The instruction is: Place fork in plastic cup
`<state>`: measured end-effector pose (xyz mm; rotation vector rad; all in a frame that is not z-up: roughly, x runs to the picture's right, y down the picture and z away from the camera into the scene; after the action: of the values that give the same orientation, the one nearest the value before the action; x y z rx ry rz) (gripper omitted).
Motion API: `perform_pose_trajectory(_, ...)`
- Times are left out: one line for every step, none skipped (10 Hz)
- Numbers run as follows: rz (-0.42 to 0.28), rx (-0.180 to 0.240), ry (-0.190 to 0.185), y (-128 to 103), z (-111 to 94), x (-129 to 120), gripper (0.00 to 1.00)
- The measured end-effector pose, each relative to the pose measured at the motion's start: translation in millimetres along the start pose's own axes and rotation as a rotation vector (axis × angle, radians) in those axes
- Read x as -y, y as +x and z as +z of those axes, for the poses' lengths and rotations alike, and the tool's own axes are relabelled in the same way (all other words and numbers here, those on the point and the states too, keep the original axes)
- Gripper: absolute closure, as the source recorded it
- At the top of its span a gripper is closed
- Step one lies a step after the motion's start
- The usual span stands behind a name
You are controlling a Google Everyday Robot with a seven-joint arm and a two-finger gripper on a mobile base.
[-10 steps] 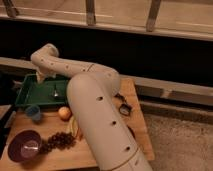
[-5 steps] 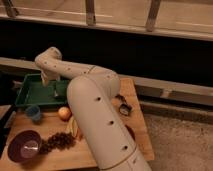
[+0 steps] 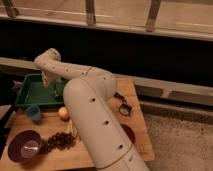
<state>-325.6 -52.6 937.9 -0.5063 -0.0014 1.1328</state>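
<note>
The fork cannot be made out in this view. The plastic cup [image 3: 33, 113], small, round and blue, stands upright on the wooden table [image 3: 47, 159], just in front of the green tray [image 3: 29, 95]; what lies in it cannot be told.

The tray is rectangular with low raised walls, and the visible part of its floor is smooth. The gripper [image 3: 55, 89] hangs over its right half, well above the floor, jaws spread wide and holding nothing that can be seen. It ends a thick, white, rounded arm [image 3: 95, 125] dotted with small holes, which crosses the middle of the table.

Right of the cup sits a small round orange fruit [image 3: 63, 113]. Nearer the camera, a rounded purple bowl [image 3: 12, 146] shows a pale gleam inside. Just beside its right rim lies a knobbly dark bunch of grapes [image 3: 60, 141]. Past the arm, an orange-red bowl [image 3: 129, 133] is partly hidden, and a black-handled tool [image 3: 123, 107] lies on the wood.
</note>
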Motion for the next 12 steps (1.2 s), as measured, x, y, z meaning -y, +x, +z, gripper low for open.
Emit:
perform_pose_trajectory(0.002,0.001,0.002,0.1,-0.3,2.6,0.39)
perform_pose_trajectory(0.002,0.001,0.002,-0.2,-0.6,2.8,0.39)
perform_pose_trajectory(0.004,0.0,-0.001,-0.2,-0.3,2.1,0.39)
perform_pose_trajectory(0.009,-0.011,-0.013,1.7,3.8,-0.2,0.39)
perform_pose_trajectory(0.015,-0.022,-0.022,5.5,12.5,-0.2,0.39)
perform_pose_trajectory(0.018,-0.028,-0.027,7.7,19.0,0.1,0.39)
perform_pose_trajectory(0.02,-0.035,-0.034,10.0,27.3,-0.4,0.39)
perform_pose_trajectory(0.017,-0.042,-0.037,10.6,31.7,-2.7,0.39)
perform_pose_trajectory(0.013,-0.055,-0.041,12.7,39.2,-5.6,0.39)
perform_pose_trajectory(0.01,-0.066,-0.043,15.2,46.9,-7.2,0.39)
perform_pose_trajectory(0.006,-0.081,-0.046,17.1,53.7,-8.6,0.39)
perform_pose_trajectory(0.003,-0.093,-0.046,18.7,57.1,-8.3,0.39)
